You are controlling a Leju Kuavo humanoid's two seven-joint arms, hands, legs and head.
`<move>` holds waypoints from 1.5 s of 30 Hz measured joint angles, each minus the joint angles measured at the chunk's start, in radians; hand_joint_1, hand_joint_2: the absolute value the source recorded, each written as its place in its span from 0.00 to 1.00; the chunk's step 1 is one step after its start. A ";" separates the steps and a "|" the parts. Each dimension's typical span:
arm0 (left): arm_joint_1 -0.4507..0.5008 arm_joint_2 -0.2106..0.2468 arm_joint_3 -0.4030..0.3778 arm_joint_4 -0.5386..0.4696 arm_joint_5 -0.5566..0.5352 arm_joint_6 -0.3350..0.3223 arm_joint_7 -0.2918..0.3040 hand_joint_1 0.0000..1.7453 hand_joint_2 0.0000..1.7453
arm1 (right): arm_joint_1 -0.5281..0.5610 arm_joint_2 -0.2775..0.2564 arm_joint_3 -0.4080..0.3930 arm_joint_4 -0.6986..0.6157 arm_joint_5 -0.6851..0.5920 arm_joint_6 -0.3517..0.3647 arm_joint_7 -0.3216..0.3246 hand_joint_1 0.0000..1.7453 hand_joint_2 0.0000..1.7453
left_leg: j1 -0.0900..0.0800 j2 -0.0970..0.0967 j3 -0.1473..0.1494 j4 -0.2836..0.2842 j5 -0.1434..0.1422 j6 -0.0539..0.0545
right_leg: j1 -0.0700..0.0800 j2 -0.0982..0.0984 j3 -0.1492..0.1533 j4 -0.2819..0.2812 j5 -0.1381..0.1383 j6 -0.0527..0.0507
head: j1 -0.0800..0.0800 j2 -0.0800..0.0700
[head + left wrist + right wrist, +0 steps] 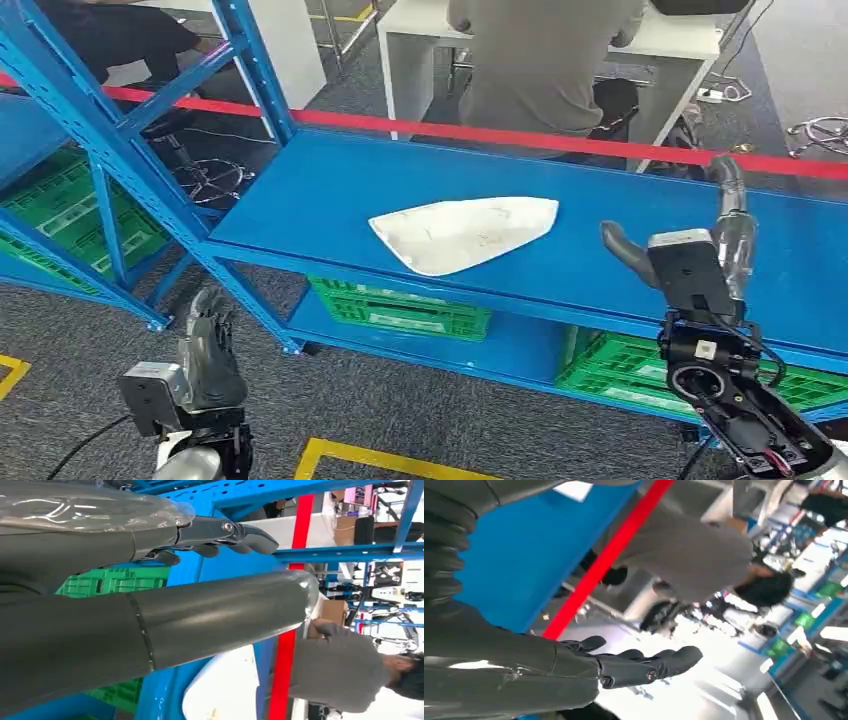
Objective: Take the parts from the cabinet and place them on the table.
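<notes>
A white, flat, pointed plastic part (465,232) lies on the blue cabinet shelf (320,195), near its front edge. The same part (225,690) appears past the thumb in the left wrist view. My right hand (700,235) is raised over the shelf to the right of the part, fingers apart and holding nothing, a clear gap between it and the part. In the right wrist view its fingers (644,662) stretch out with nothing in them. My left hand (208,345) hangs low in front of the shelf frame, over the carpet, empty, with fingers (225,532) extended.
Green crates (400,310) sit on the lower shelf, and more (60,200) in the bay to the left. Blue uprights (100,120) frame the cabinet. A red tape (480,132) runs behind the shelf. A person in grey (540,60) sits at a white desk beyond it.
</notes>
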 joint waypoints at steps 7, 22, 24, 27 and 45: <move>0.012 0.002 0.013 -0.005 -0.003 0.005 0.001 0.00 0.00 | 0.047 -0.011 -0.120 -0.036 -0.031 0.000 0.040 0.00 1.00 | -0.002 0.000 -0.001 0.000 -0.001 0.002 | -0.002 -0.001 0.001 -0.003 0.000 0.001 | 0.001 0.000; 0.041 0.017 0.025 -0.044 -0.013 0.024 0.013 0.00 0.00 | 0.075 -0.069 -0.254 0.037 -0.314 0.001 0.033 0.00 1.00 | -0.004 0.000 -0.002 0.000 -0.002 0.004 | -0.003 -0.001 0.001 -0.004 0.000 0.002 | 0.002 0.000; 0.042 0.020 0.026 -0.048 -0.013 0.024 0.014 0.00 0.00 | 0.060 -0.089 -0.258 0.078 -0.371 0.019 0.033 0.00 1.00 | -0.004 0.000 -0.002 0.000 -0.002 0.004 | -0.003 -0.001 0.001 -0.004 0.000 0.002 | 0.002 0.000; 0.042 0.023 0.026 -0.050 -0.013 0.023 0.013 0.00 0.00 | 0.028 -0.108 -0.257 0.120 -0.439 0.050 0.028 0.00 1.00 | -0.004 0.000 -0.002 0.000 -0.002 0.004 | -0.003 -0.001 0.001 -0.004 0.000 0.002 | 0.002 0.000; 0.033 0.025 0.026 -0.050 0.005 0.012 -0.011 0.00 0.00 | -0.288 -0.171 -0.072 0.371 -0.509 0.253 -0.024 0.00 1.00 | -0.004 -0.001 -0.002 0.001 -0.002 0.004 | -0.003 -0.002 0.001 -0.003 0.001 0.003 | 0.001 0.000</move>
